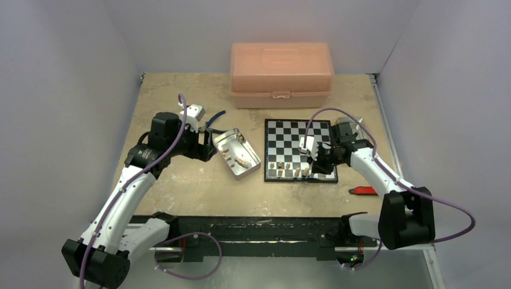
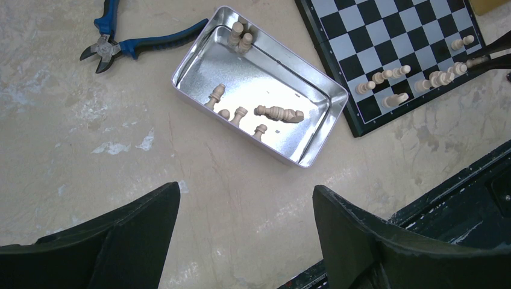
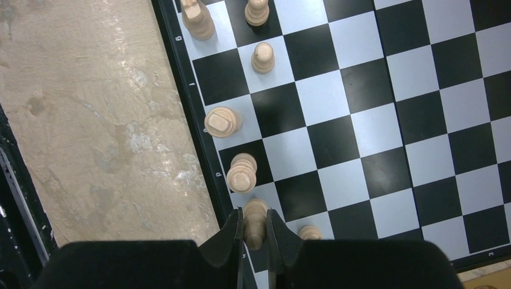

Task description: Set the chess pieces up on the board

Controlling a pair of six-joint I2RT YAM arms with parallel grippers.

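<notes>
A tan piece [image 3: 255,211] is pinched upright between the jaws of the right gripper [image 3: 254,220]. It is over a white square in the outermost row of the board [image 3: 361,120], right by the black border. Whether its base touches the square cannot be told. More standing pieces [image 3: 241,173] line that same row and the one beside it, each on its own square.

In the top view the board [image 1: 289,138] lies flat on the tabletop [image 1: 181,186], a little toward 3 o'clock of centre. The men are gathered along its 6 o'clock edge, and the right gripper [image 1: 318,164] is low over that edge's 3 o'clock end.

Just off the board's 9 o'clock side sits an open metal tin [image 1: 224,133], turned at an angle, one corner nearly touching the board. It holds several loose pieces [image 2: 278,112]: some lie flat on its shiny floor and a few rest against the far wall.

The left gripper [image 2: 244,223] hovers over bare tabletop at 9 o'clock of the tin, jaws spread wide and holding nothing.

Blue-handled pliers [image 2: 129,43] lie at 11 o'clock of the tin. A closed pink box [image 1: 281,73] stands at 12 o'clock of the board. A small red tool [image 1: 363,191] lies at 4 o'clock of the board.
</notes>
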